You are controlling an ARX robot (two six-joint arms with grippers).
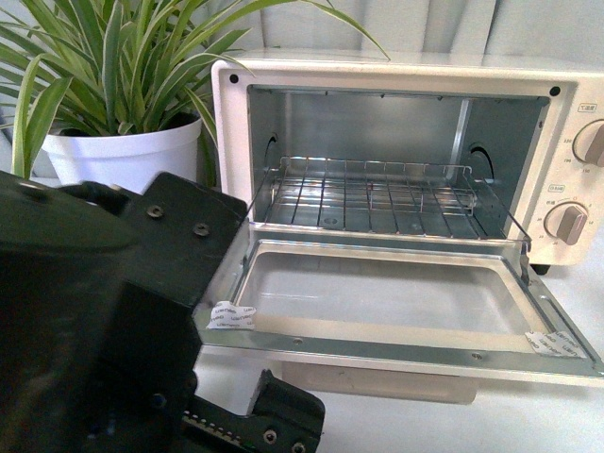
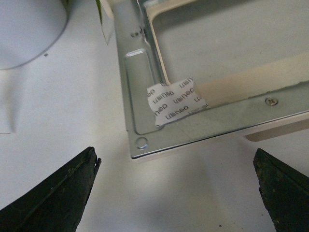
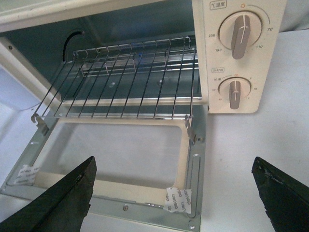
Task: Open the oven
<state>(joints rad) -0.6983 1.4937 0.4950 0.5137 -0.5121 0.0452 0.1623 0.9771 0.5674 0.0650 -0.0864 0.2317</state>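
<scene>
The cream-white oven (image 1: 396, 71) stands on the white table with its glass door (image 1: 377, 297) swung fully down and lying flat. The wire rack (image 1: 377, 198) shows inside, and two round knobs (image 1: 566, 222) sit at the right. My left gripper (image 2: 176, 166) is open and empty, hovering just off the door's front left corner (image 2: 140, 142). Its black arm (image 1: 104, 321) fills the lower left of the front view. My right gripper (image 3: 174, 171) is open and empty above the door's front right corner (image 3: 188, 212), facing the rack (image 3: 125, 77) and knobs (image 3: 241, 34).
A green plant in a white pot (image 1: 123, 156) stands left of the oven, and the pot also shows in the left wrist view (image 2: 29, 29). White paper stickers (image 1: 231, 316) sit on the door's front corners. Bare white table (image 2: 63, 111) lies by the door.
</scene>
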